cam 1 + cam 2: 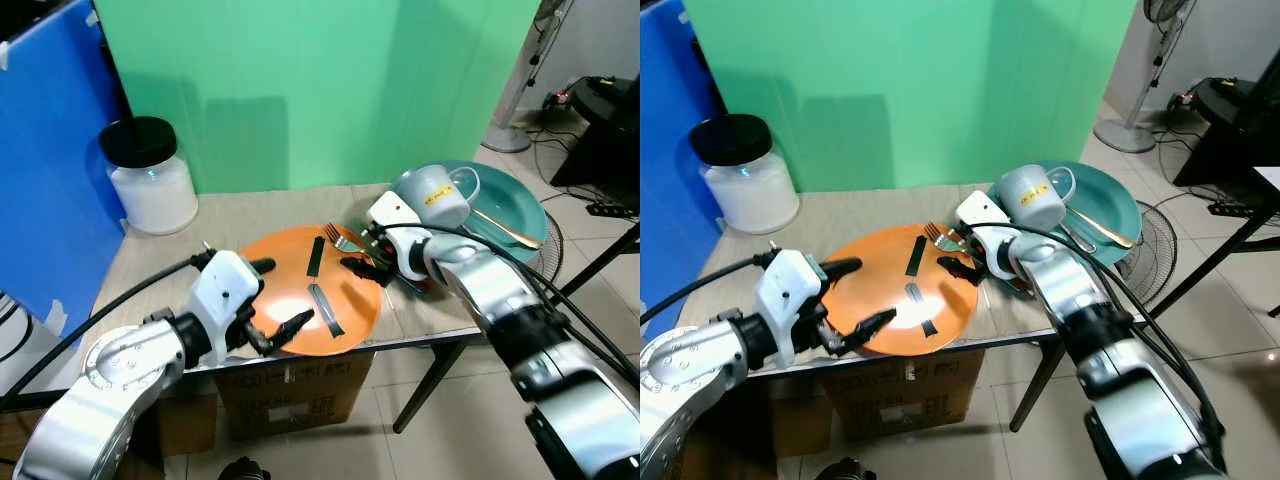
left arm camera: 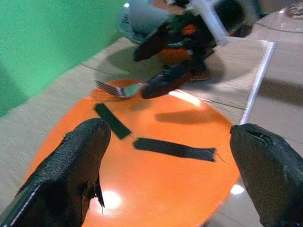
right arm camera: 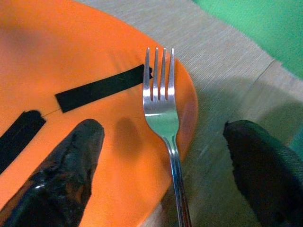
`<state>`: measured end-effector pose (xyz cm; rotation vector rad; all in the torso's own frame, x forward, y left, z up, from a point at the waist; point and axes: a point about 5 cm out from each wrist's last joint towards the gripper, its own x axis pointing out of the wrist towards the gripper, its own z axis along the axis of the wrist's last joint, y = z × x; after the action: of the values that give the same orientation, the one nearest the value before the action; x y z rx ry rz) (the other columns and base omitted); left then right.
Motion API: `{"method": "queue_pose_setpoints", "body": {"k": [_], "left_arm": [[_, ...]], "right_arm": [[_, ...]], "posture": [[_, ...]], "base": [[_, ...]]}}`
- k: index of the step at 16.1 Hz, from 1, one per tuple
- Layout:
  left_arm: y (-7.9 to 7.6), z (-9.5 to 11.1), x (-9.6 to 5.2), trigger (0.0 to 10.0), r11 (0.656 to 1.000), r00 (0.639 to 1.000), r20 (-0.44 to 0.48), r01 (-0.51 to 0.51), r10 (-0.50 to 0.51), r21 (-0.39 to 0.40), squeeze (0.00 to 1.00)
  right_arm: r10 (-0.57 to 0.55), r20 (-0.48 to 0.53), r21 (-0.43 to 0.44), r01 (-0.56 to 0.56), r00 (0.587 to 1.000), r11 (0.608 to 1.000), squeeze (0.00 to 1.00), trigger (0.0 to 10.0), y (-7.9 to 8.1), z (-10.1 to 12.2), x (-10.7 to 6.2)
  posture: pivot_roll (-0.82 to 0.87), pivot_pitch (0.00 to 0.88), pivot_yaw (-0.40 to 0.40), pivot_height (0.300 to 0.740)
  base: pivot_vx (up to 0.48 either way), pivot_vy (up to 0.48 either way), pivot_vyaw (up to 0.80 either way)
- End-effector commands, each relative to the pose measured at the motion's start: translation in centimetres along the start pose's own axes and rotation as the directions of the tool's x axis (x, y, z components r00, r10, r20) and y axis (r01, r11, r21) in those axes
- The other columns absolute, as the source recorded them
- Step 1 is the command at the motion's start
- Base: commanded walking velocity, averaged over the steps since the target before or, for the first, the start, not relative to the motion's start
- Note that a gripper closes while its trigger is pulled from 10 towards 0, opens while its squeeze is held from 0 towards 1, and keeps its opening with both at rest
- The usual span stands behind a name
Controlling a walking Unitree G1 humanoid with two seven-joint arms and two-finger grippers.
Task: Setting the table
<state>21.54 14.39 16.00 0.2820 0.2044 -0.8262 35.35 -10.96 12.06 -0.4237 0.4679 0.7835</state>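
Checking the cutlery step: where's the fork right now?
The fork lies with its tines over the far right edge of the orange plate, handle off the rim toward the teal plate, between the open fingers of the right gripper.

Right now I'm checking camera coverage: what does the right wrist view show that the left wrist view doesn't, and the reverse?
Right wrist view alone: the fork's tines up close, lying over the rim of the orange plate, between the open fingers of the right end effector.

Left wrist view alone: the right end effector from outside, the gray mug, and the table edge.

Both: plate, fork, black tape strips.
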Motion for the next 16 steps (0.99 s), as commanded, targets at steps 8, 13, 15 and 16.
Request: {"method": "queue_pose_setpoints", "body": {"k": [8,13,15,16], "left_arm": [[-0.4,0.3,-0.2,10.0,1.000,1.000,-0.001,0.013,-0.013,0.006,0.00],[-0.4,0.5,0.0,10.0,1.000,1.000,-0.001,0.028,-0.028,0.007,0.00],[-0.6,0.5,0.0,10.0,0.999,0.999,-0.001,0.043,-0.043,0.008,0.00],[-0.7,0.5,0.0,10.0,0.999,0.999,-0.001,0.049,-0.049,0.007,0.00]], "right_arm": [[0.002,-0.020,0.020,-0.001,1.000,1.000,0.00,0.0,-0.4,-0.2,1.3],[0.020,-0.078,0.017,-0.018,0.997,1.000,0.00,0.0,-0.1,-1.0,1.8],[0.015,-0.098,0.022,-0.013,0.995,1.000,0.00,0.0,0.0,-1.1,2.0],[0.016,-0.102,0.024,-0.013,0.995,1.000,0.00,0.0,0.0,-1.1,2.1]], "posture": [[0.19,0.000,-0.055,0.740],[0.19,0.000,-0.051,0.740],[0.19,0.000,-0.052,0.740],[0.19,0.000,-0.053,0.740]], "base": [[0.000,0.000,0.00],[0.000,0.000,0.00],[0.000,0.000,0.00],[0.000,0.000,0.00]]}}
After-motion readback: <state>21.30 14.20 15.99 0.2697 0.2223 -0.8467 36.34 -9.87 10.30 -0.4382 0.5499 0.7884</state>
